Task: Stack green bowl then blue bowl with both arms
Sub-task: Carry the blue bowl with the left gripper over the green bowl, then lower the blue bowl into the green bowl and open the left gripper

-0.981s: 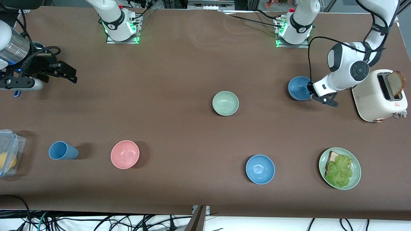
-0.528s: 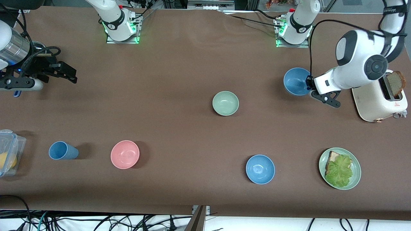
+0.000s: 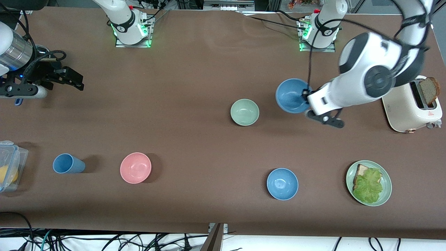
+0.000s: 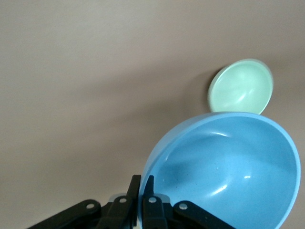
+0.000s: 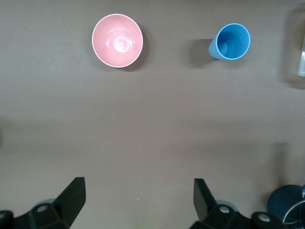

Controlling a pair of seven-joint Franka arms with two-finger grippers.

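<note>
The green bowl sits upright in the middle of the table; it also shows in the left wrist view. My left gripper is shut on the rim of the dull blue bowl and holds it in the air, just beside the green bowl toward the left arm's end. In the left wrist view the fingers pinch the blue bowl's wall, one inside, one outside. My right gripper waits open and empty at the right arm's end of the table, over bare tabletop.
A brighter blue bowl and a green plate with bread and lettuce lie nearer the front camera. A pink bowl, a blue cup and a clear container lie toward the right arm's end. A toaster stands at the left arm's end.
My left gripper has lifted the blue bowl off the table and carried it toward the green bowl. The right arm has not moved.
</note>
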